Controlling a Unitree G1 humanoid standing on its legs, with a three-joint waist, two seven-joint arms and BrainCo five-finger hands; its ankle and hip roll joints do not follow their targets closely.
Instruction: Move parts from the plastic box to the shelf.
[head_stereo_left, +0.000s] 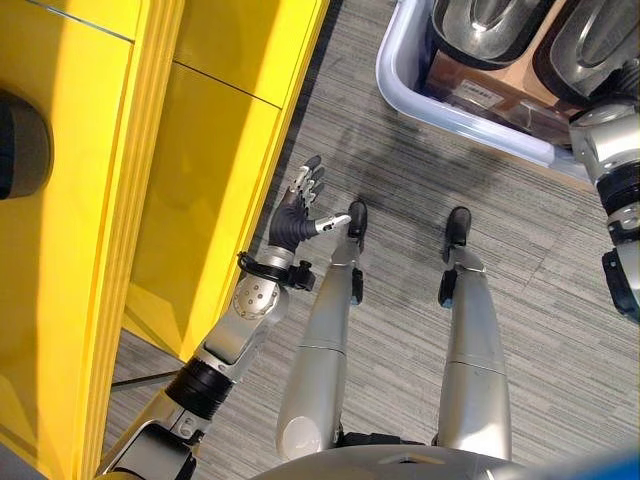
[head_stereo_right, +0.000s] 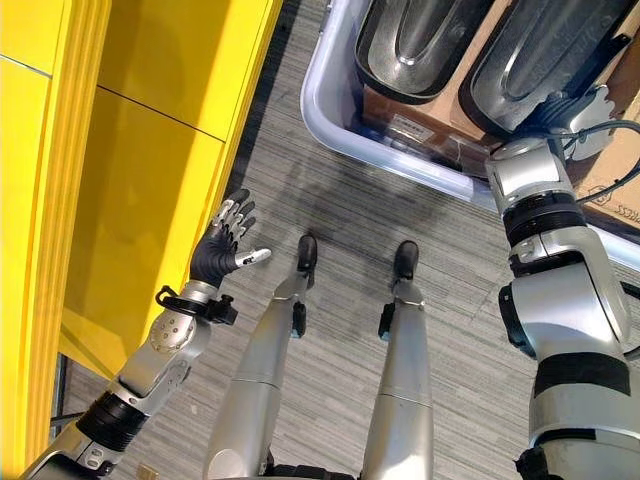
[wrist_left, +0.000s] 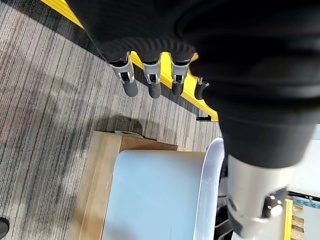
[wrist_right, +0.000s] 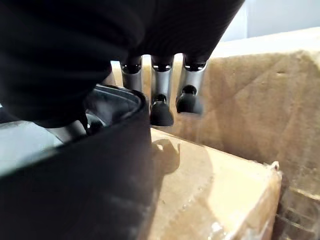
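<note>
Shelf (head_stereo_left: 200, 180): yellow, at far left, a dark moulded part lying on it. Left hand (head_stereo_left: 297, 215): empty, fingers loosely spread, hanging low over the carpet (head_stereo_left: 400, 160) just beside the shelf's lower edge. Box (head_stereo_right: 340, 130): pale plastic, upper right, resting on a wooden board (wrist_left: 92, 190); it holds two dark moulded parts (head_stereo_right: 425, 40) side by side over brown cartons (wrist_right: 210, 175). Right hand (wrist_right: 162, 107): at the right-hand part's rim, fingers hanging down beside its dark wall; the wrist view does not settle whether they clasp it, so its hold cannot be told. Step in hand, by judgement: picking a part from the box; one already seen on the shelf. The next move calls for a firm hold on the rim, a lift clear of the box wall, then a carry leftward. Obstacles: box rim, neighbouring part close alongside, shelf's front edge.
</note>
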